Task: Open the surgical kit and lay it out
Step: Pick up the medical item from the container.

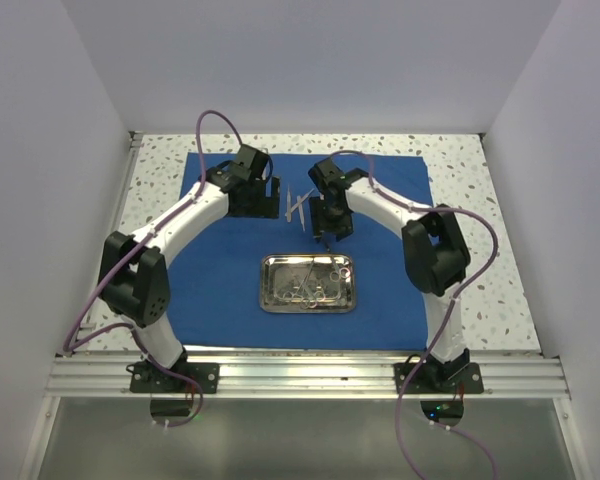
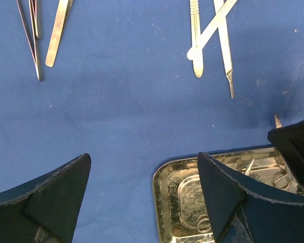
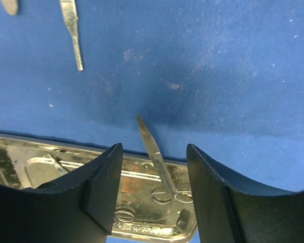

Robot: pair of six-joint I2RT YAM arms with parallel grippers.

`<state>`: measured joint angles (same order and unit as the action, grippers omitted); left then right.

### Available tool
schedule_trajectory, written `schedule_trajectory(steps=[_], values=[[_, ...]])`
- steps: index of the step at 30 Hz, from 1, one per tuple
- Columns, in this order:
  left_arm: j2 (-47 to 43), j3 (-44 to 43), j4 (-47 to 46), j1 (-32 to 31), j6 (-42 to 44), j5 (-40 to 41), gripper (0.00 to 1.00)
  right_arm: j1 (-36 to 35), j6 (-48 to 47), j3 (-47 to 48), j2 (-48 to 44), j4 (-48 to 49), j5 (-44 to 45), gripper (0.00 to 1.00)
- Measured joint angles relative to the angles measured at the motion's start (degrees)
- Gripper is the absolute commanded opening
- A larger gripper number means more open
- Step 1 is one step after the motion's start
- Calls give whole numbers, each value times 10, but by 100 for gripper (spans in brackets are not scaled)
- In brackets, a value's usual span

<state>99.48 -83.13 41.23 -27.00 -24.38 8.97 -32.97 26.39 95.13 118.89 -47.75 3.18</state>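
Note:
The royal-blue cloth [image 1: 220, 270] lies spread flat on the table. The steel tray [image 1: 270, 295] sits at its middle and holds ringed instruments. Several thin silver tools [image 1: 298, 205] lie in a row on the cloth behind the tray; they also show in the left wrist view [image 2: 195, 45]. My left gripper [image 1: 276, 200] [image 2: 143, 157] is open and empty, above the cloth by the tray's corner [image 2: 164, 202]. My right gripper [image 1: 326, 240] [image 3: 154, 149] is open over the tray's far rim. Scissors [image 3: 153, 147] lie between its fingers, rings in the tray [image 3: 150, 231], point over the rim.
Tweezers [image 2: 34, 35] lie on the cloth at the left of the row. A scalpel-like tool [image 3: 72, 30] lies beyond the right gripper. The speckled tabletop [image 1: 480, 200] borders the cloth, with white walls on three sides.

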Motion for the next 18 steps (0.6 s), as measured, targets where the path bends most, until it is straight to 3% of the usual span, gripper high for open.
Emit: schedule_trajectory(steps=[4,11,18], values=[[0,0,0,2,2,0,90,0,-1,0,12,0,0,50],[10,-1,0,9,11,-1,90,0,-6,-5,31,7,0,19],[29,-11,-1,13,15,-5,90,3,-16,0,42,2,2,0]])
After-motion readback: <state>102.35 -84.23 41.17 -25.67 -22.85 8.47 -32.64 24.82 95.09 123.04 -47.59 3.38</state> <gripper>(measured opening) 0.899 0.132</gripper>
